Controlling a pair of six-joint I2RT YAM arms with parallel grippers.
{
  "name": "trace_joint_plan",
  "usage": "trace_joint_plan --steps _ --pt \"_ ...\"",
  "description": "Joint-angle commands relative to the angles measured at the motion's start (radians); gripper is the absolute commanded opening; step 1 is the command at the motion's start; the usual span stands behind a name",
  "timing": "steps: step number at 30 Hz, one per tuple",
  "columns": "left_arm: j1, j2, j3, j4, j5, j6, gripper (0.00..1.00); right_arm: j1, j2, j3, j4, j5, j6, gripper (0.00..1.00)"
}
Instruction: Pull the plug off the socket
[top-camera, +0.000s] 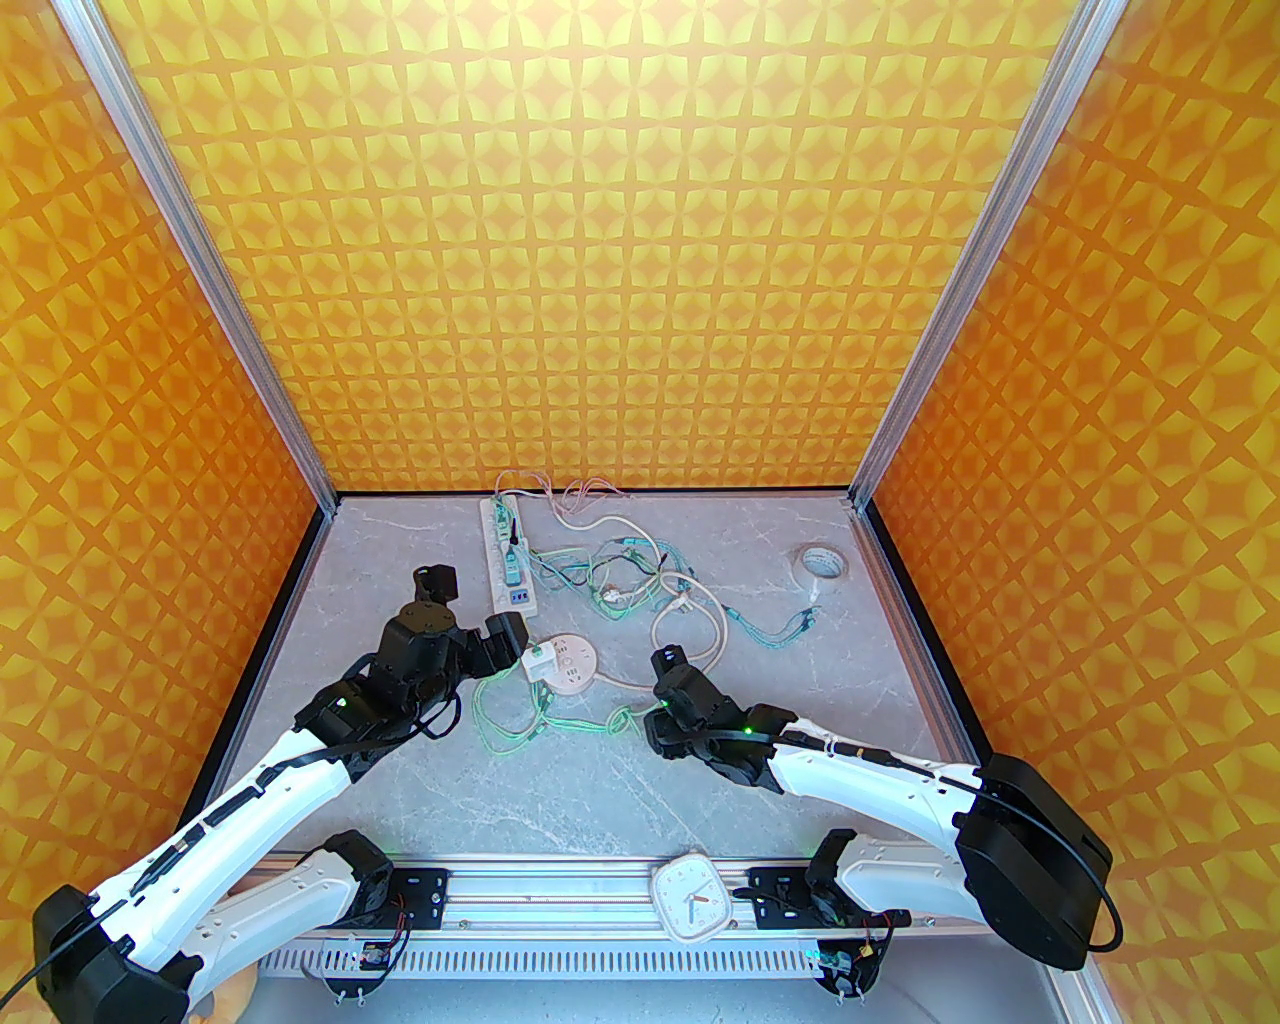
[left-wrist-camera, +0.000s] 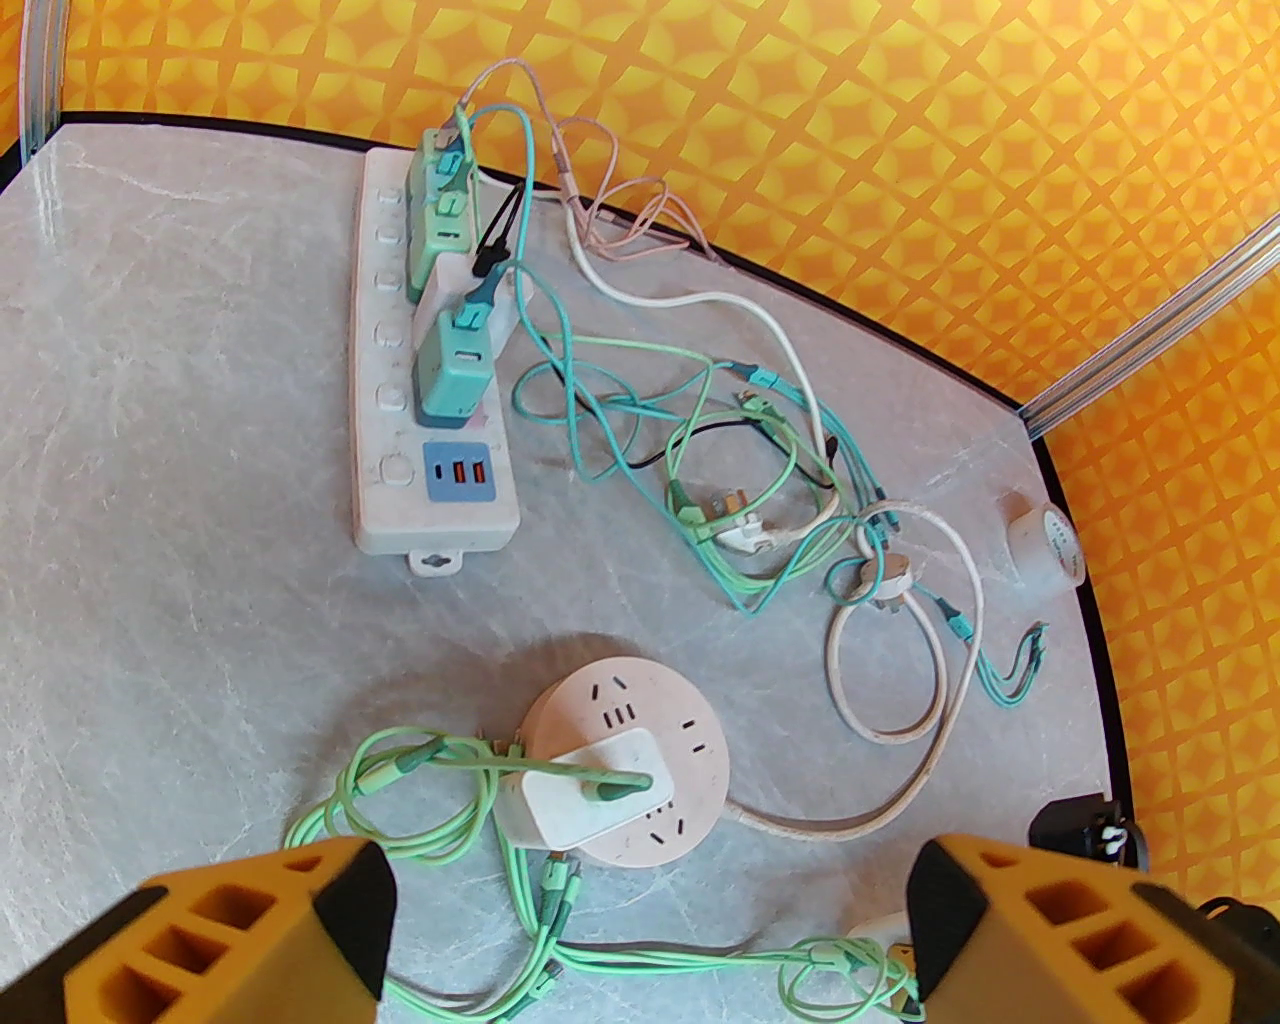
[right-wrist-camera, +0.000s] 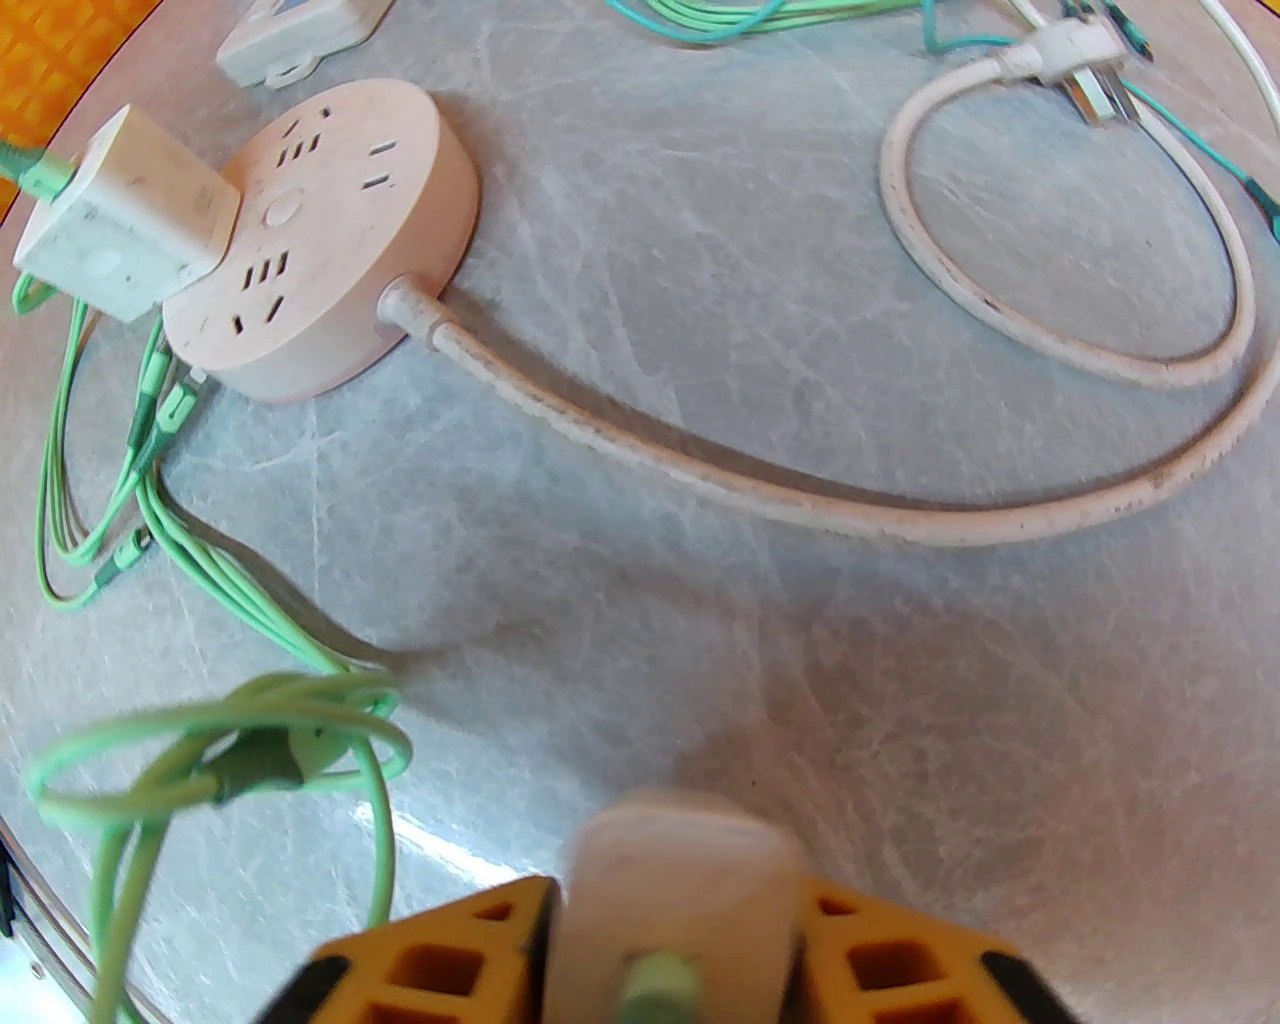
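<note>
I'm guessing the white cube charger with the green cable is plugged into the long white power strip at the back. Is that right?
Not quite. The white cube charger with the green cable is plugged into the round pink socket, not the long white power strip at the back. That strip carries teal chargers instead. The left wrist view shows this plainly.

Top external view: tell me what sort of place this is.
Probably a robot test booth, not a home. Orange patterned walls on aluminium posts box in a marble-look table, two robot arms are bolted to a rail, and a power strip and loose cables lie about.
</note>
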Motion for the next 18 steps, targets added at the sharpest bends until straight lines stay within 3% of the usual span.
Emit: trace_joint_plan --steps 1,12,18 --pt "-0.003 -0.014 -0.012 -0.001 0.000 0.014 0.89 -0.006 -0.045 -0.009 -0.008 0.009 0.000 0.55" --pt "-0.003 -0.006 -0.009 0.001 0.000 0.014 0.89 -0.005 -0.084 0.000 -0.037 0.010 -0.022 0.58" --pt "-0.003 -0.003 -0.012 0.005 -0.001 0.017 0.97 -0.008 -0.040 0.041 -0.028 0.077 -0.029 0.62"
